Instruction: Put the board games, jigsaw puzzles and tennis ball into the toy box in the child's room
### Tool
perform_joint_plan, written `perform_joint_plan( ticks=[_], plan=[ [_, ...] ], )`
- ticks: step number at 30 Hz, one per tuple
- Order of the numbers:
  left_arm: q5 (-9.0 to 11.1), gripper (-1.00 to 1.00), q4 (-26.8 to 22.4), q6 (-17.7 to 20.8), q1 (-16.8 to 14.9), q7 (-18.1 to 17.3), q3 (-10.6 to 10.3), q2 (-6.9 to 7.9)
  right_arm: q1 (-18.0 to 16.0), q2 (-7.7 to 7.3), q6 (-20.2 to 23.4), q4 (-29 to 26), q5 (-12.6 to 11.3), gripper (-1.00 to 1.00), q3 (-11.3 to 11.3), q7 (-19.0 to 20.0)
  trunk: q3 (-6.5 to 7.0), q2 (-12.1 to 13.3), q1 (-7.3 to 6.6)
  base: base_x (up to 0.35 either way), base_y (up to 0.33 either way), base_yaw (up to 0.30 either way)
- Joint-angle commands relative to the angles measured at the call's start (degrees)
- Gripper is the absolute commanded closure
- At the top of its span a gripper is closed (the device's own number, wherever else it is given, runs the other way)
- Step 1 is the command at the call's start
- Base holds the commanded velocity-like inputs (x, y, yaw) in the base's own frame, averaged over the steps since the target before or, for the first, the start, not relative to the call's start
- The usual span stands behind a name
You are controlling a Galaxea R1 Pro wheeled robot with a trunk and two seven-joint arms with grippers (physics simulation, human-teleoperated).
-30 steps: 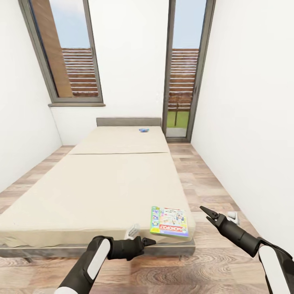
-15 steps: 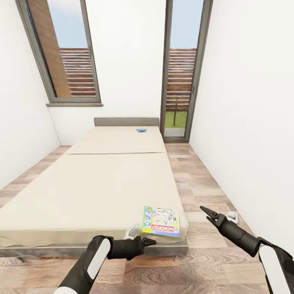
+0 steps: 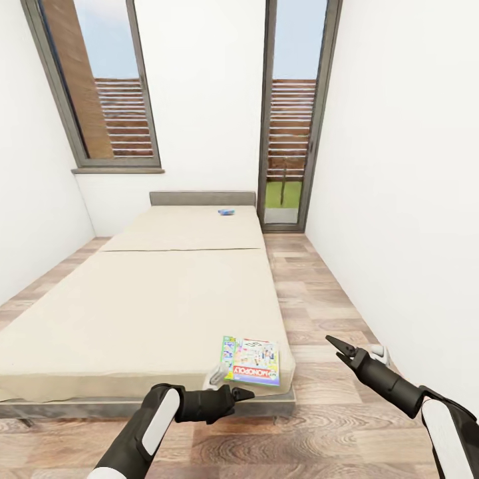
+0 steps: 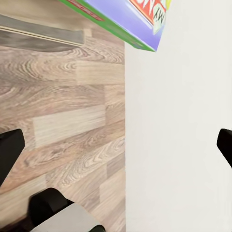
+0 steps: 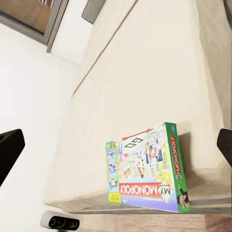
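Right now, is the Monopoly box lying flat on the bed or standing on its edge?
Flat. The Monopoly box lies face up on the bed, at its near corner.

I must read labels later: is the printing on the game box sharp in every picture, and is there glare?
Right wrist view: the green-white Monopoly board game box is sharp and readable, without glare. Head view: box small, banner barely legible. Left wrist view: box corner cropped.

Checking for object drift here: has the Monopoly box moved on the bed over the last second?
No. The Monopoly box sits at the same near right corner of the bed; both slid left in the head view together, so the camera moved.
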Motion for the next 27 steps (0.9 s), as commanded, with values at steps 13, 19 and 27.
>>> perform_joint_plan(
  ticks=[13, 19, 27],
  plan=[
    [-0.2, -1.0, 0.0, 0.2, 0.0, -0.3, 0.0, -0.09, 0.0, -0.07, 0.3, 0.0, 0.0, -1.0, -0.1, 0.2, -0.05, 0.0, -0.01, 0.0, -0.11, 0.0],
    [-0.2, -1.0, 0.0, 0.2, 0.0, -0.3, 0.0, -0.09, 0.0, 0.02, 0.3, 0.1, 0.0, -1.0, -0.1, 0.2, -0.05, 0.0, -0.01, 0.0, -0.095, 0.0],
    [-0.2, -1.0, 0.0, 0.2, 0.0, -0.2, 0.0, -0.09, 0.0, 0.21, 0.3, 0.1, 0.0, -1.0, -0.1, 0.2, -0.05, 0.0, -0.01, 0.0, -0.169, 0.0]
  ],
)
